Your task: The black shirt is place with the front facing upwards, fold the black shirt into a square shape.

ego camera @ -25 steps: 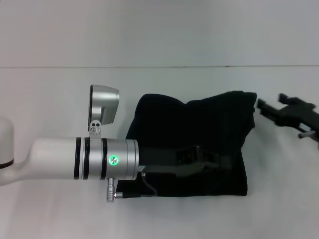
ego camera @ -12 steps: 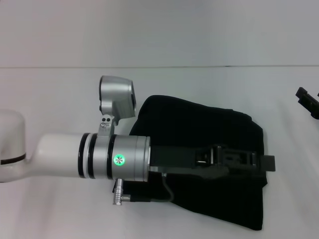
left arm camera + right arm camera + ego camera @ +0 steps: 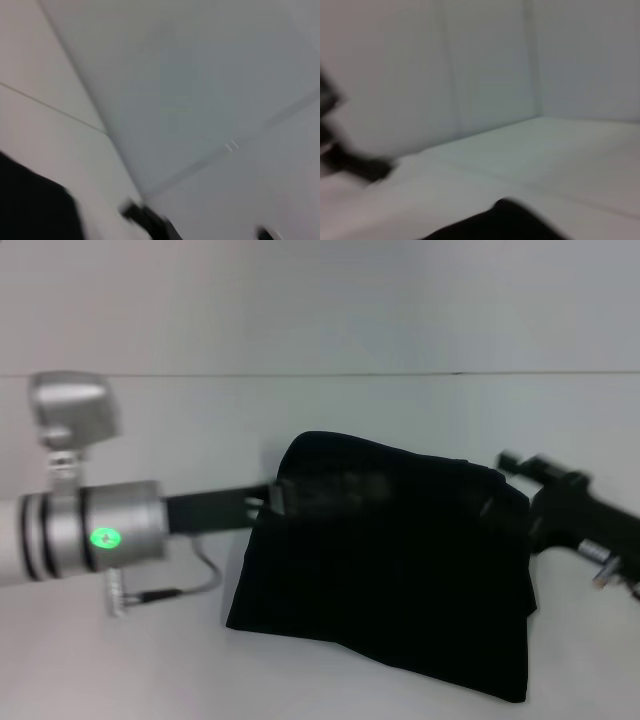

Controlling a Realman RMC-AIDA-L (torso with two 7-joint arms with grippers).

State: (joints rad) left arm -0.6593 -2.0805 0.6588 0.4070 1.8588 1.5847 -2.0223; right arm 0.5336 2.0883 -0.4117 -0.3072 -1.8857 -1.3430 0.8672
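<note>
Black shirt [image 3: 385,575] sits mid-tabletop [image 3: 150,670] as a folded bundle, roughly four-sided but skewed: the near edge slants down toward my right, the far-left corner is humped. No lettering or label showing. I judge the fold mostly done, with squaring-up left.

Left end effector [image 3: 262,505] is at the shirt's far-left corner, tips well past the left edge, in the air above the cloth. It's black on black and smeared, but it is opening, not pinching any fabric. Right end effector [image 3: 512,475] is at the far-right corner, just beside or touching the edge; it is open, not pinching any fabric either.

To do this step well: I'd get a pinch on both far corners before pulling, keep both sides level, and draw the edges parallel so the slanted near edge lines up. Low and slow, or the top layer will drag and unfold. If nothing can be pinched, press and smooth the hump flat instead.

Wrist views add little. The left wrist shows a dark patch of shirt [image 3: 35,205] at frame edge, the right wrist shows a dark hump of it [image 3: 505,222] on pale tabletop.
</note>
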